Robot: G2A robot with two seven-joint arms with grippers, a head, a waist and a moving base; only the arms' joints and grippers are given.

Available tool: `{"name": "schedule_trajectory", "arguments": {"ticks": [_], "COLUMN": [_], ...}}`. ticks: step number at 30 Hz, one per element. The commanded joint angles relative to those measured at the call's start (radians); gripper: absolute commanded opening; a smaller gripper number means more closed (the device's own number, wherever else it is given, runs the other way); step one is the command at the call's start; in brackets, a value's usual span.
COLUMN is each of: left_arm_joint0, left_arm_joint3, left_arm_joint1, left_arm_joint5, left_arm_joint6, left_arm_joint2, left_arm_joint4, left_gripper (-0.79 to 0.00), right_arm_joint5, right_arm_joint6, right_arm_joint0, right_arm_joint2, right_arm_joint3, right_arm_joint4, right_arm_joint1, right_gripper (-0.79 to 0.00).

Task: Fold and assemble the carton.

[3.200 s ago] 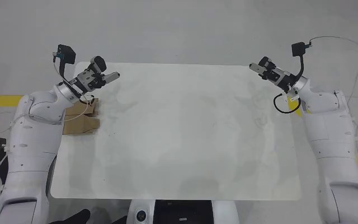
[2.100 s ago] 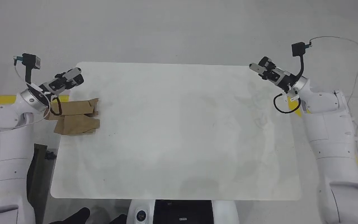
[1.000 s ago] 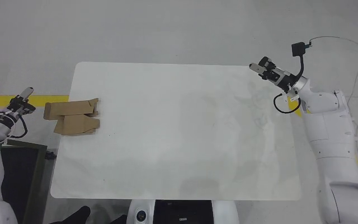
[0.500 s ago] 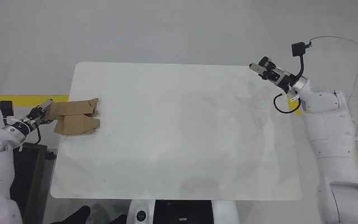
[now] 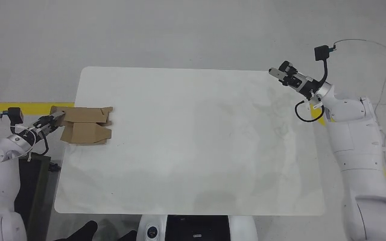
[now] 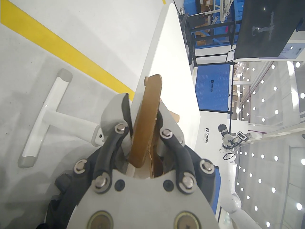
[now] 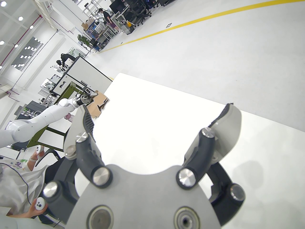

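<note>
carton [image 5: 87, 126]: flattened brown cardboard at the left edge of the table [image 5: 199, 156], with its outer end sticking out past the edge
left gripper [image 5: 54, 118]: just off the table's left side; fingers [image 6: 114, 115] still closing on the carton's overhanging end, cardboard between them but not yet pinched
right gripper [image 5: 272, 71]: at the far right corner of the table, well apart from the carton; fingers [image 7: 81, 125] spread wide, holding nothing

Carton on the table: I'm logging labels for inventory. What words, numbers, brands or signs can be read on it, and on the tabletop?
On the flat cardboard carton: none; the faces that show are plain brown.
On the white tabletop: none; no lettering or signs.
</note>
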Motion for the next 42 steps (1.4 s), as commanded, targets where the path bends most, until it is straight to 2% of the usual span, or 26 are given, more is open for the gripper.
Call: {"name": "schedule_trajectory", "arguments": {"ticks": [1, 9, 16, 21, 27, 32, 42], "left_arm_joint0": [0.000, -0.001, 0.000, -0.012, -0.024, -0.046, -0.087], "left_arm_joint3": [-0.001, -0.032, -0.086, -0.136, -0.236, -0.337, -0.472], "left_arm_joint1": [0.002, 0.014, 0.024, 0.019, 0.010, -0.004, -0.055], "left_arm_joint5": [-0.005, -0.048, -0.073, -0.077, -0.087, -0.059, -0.015], "left_arm_joint6": [-0.007, -0.003, 0.124, 0.181, 0.145, 0.091, -0.001], "left_arm_joint2": [-0.003, -0.033, -0.041, -0.039, -0.028, 0.020, 0.201], "left_arm_joint4": [-0.014, -0.082, -0.057, -0.090, -0.180, -0.247, -0.359], "left_gripper": [-0.785, -0.785, -0.785, -0.785, -0.785, -0.785, -0.785], "right_arm_joint5": [0.000, 0.000, 0.000, 0.000, 0.000, 0.000, 0.000], "right_arm_joint6": [0.000, 0.000, 0.000, 0.000, 0.000, 0.000, 0.000], "right_arm_joint0": [0.000, 0.000, 0.000, 0.000, 0.000, 0.000, 0.000], "right_arm_joint2": [0.000, 0.000, 0.000, 0.000, 0.000, 0.000, 0.000], "right_arm_joint3": [0.000, 0.000, 0.000, 0.000, 0.000, 0.000, 0.000], "right_arm_joint4": [0.000, 0.000, 0.000, 0.000, 0.000, 0.000, 0.000], "right_arm_joint1": [0.000, 0.000, 0.000, 0.000, 0.000, 0.000, 0.000], "right_gripper": [0.000, 0.000, 0.000, 0.000, 0.000, 0.000, 0.000]}}
